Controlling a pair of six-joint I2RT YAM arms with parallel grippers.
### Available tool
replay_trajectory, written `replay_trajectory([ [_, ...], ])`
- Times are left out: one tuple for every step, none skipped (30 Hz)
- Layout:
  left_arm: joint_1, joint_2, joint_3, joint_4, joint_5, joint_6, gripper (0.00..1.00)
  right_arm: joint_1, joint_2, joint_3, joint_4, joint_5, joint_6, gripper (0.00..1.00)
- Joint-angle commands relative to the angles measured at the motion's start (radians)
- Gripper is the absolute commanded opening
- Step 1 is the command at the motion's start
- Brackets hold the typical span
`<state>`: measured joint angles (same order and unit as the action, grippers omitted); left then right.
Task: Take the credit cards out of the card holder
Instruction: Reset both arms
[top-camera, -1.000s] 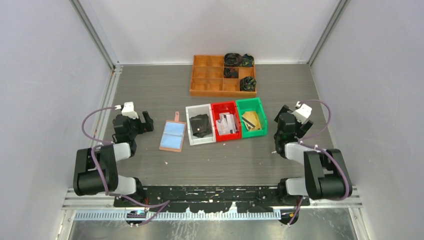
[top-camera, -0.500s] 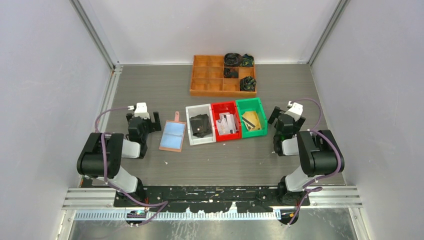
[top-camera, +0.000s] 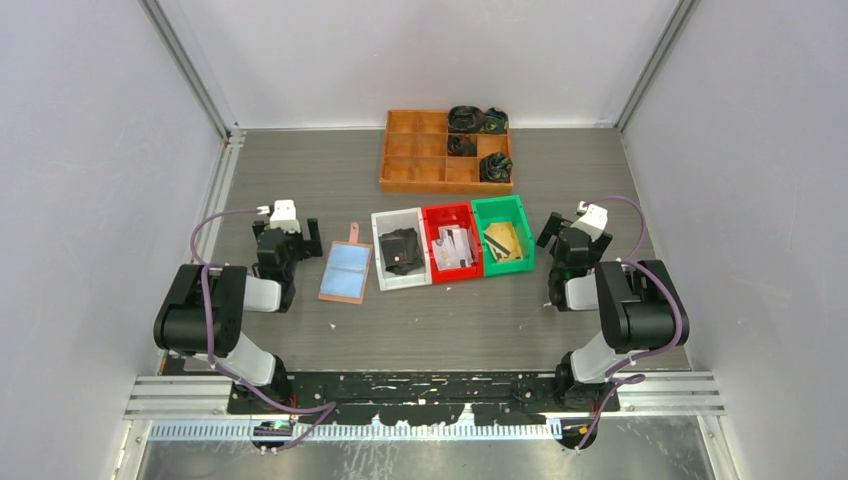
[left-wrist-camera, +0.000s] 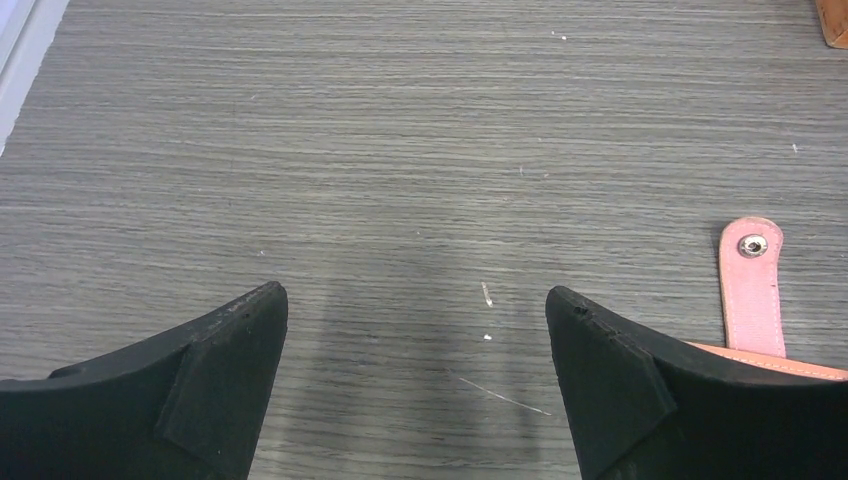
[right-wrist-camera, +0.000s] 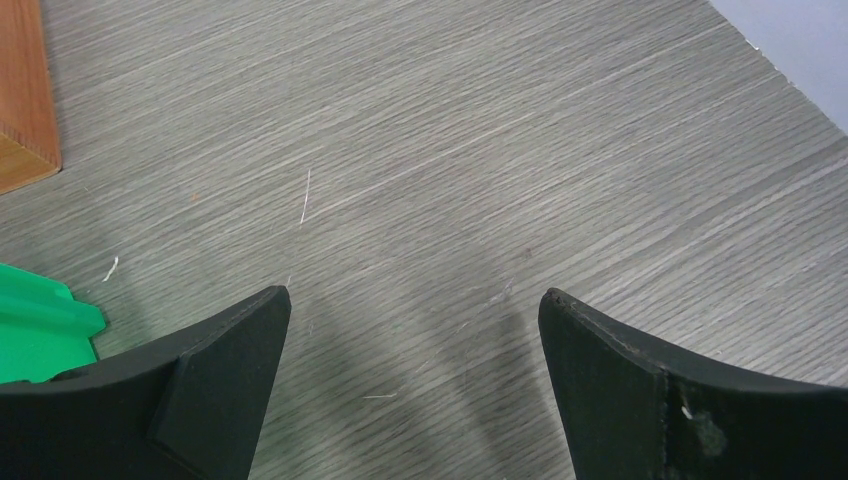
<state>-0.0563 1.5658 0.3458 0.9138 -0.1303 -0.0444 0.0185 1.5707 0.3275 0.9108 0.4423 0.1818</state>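
holder (top-camera: 346, 270): open flat on the desk (top-camera: 450, 320), left of the white bin (top-camera: 403, 281)
cards (top-camera: 400, 250): dark in that bin, gold in the green bin (top-camera: 505, 265)
my left gripper (left-wrist-camera: 415, 300): wide open, empty, at the holder's edge
my right gripper (right-wrist-camera: 415, 295): wide open, empty — by the green bin

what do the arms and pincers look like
The left arm and right arm have black joints, pale grey links, a purple cable looping along each, a white block at the wrist; left pincer and right pincer have two black pointed wedge fingers.
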Motion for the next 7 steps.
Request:
replay_trajectory([
  [-0.002,-0.013,0.020,0.031,-0.016,0.016,1.00,0.001,-0.022,0.016,0.048,-0.001,-0.003,1.00],
  [-0.002,-0.012,0.024,0.023,-0.001,0.020,1.00,0.000,-0.022,0.016,0.048,-0.001,-0.002,0.99],
  [-0.003,-0.012,0.028,0.015,0.010,0.026,0.99,0.000,-0.022,0.017,0.048,-0.001,-0.003,0.99],
  [-0.002,-0.013,0.028,0.013,0.013,0.026,1.00,0.000,-0.022,0.016,0.048,-0.001,-0.002,0.99],
  [-0.003,-0.014,0.027,0.013,0.014,0.026,1.00,0.000,-0.022,0.017,0.048,-0.001,-0.002,1.00],
  [-0.002,-0.016,0.023,0.017,0.014,0.026,1.00,0.000,-0.022,0.016,0.048,-0.001,-0.003,0.99],
  [-0.002,-0.017,0.020,0.022,0.016,0.027,1.00,0.000,-0.022,0.016,0.048,0.000,-0.003,0.99],
])
